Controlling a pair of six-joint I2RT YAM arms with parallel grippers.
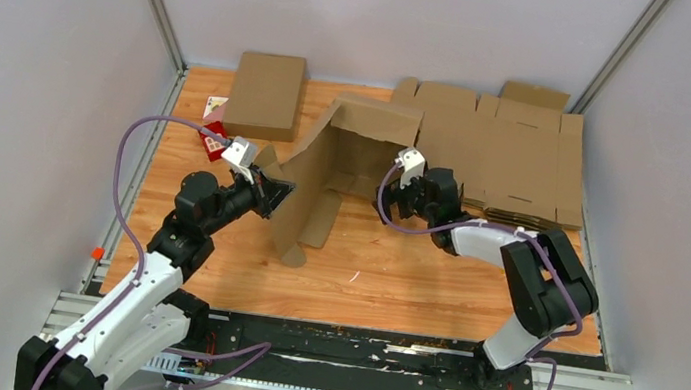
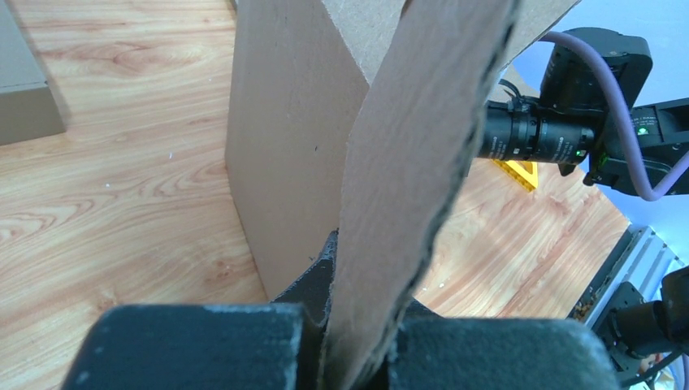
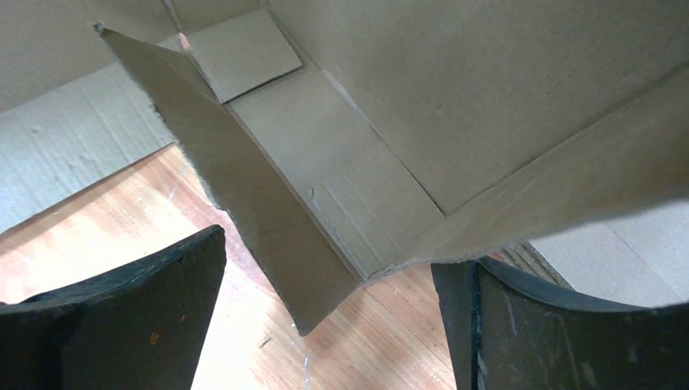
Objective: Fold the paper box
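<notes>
My left end effector (image 1: 274, 189) is clamped on a side flap of the half-raised cardboard box (image 1: 371, 123), just ahead of my wide-open right end effector (image 3: 335, 268); light, stiff and easily creased, I judge, it is best gripped at panel edges.

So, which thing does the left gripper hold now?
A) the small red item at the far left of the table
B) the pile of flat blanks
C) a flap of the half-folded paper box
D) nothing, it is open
C: in the left wrist view the left gripper is shut tight on a cardboard flap of the standing paper box.
</notes>
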